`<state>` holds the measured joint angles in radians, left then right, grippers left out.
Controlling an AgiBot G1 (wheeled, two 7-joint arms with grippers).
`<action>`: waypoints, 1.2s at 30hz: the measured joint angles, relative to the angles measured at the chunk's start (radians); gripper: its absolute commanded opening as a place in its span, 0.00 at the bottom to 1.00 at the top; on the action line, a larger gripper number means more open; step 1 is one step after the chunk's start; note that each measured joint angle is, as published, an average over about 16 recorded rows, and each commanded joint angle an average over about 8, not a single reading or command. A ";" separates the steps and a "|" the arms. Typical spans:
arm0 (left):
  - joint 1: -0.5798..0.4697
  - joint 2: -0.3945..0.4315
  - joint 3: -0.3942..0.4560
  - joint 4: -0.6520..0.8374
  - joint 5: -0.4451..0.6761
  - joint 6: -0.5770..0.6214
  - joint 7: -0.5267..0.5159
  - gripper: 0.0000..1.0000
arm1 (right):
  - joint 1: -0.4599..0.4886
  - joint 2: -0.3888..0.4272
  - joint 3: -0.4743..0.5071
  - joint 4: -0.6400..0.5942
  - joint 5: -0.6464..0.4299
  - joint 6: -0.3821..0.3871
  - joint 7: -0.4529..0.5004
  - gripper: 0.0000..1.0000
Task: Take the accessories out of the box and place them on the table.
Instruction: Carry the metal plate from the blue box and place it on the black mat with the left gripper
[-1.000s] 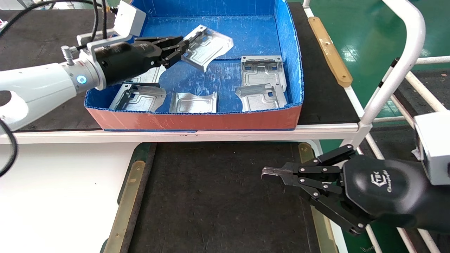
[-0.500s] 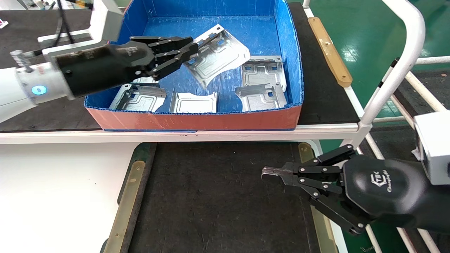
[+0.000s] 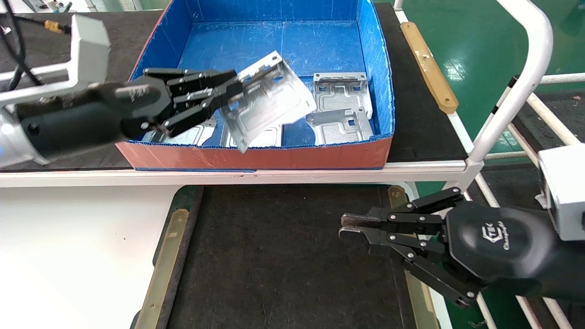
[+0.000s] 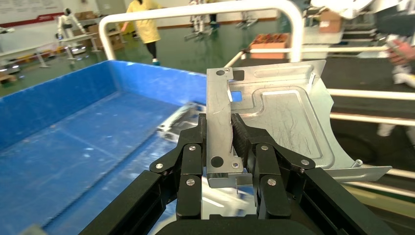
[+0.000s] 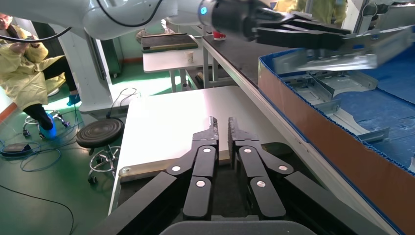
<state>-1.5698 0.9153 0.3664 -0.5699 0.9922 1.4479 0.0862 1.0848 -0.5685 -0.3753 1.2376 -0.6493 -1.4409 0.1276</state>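
Gripping 1 accessory (image 3: pixel 269 98) by its edge, the left pincer (image 3: pixel 231 91) hangs above the box (image 3: pixel 256 157); right pincer (image 3: pixel 349 227), nearly closed and empty, hovers over the worktop (image 3: pixel 274 256).

My left arm reaches in from the left side, stretched out almost flat, with its white sleeve and black wrist in sight. My left gripper (image 3: pixel 228 93) points to the right, up in the air. Its two black fingers (image 4: pixel 241 139) are squeezed tight on a metal plate (image 3: pixel 269 98), one finger on each face, near one edge. My right arm comes in from the lower right and hangs low. My right gripper (image 3: pixel 347 227) points to the left. Its fingers (image 5: pixel 212 132) are nearly together with only a thin gap, and they hold nothing.
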 measured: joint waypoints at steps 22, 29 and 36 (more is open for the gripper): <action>0.261 -0.103 0.012 -0.297 -0.066 0.110 0.027 0.00 | 0.000 0.000 0.000 0.000 0.000 0.000 0.000 1.00; 0.328 -0.099 0.032 -0.340 -0.042 0.091 0.095 0.00 | 0.000 0.000 0.000 0.000 0.000 0.000 0.000 1.00; 0.394 -0.067 0.055 -0.356 0.014 0.035 0.198 0.00 | 0.000 0.000 0.000 0.000 0.000 0.000 0.000 1.00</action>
<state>-1.1755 0.8481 0.4217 -0.9261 1.0067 1.4826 0.2846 1.0848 -0.5685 -0.3753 1.2376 -0.6493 -1.4409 0.1276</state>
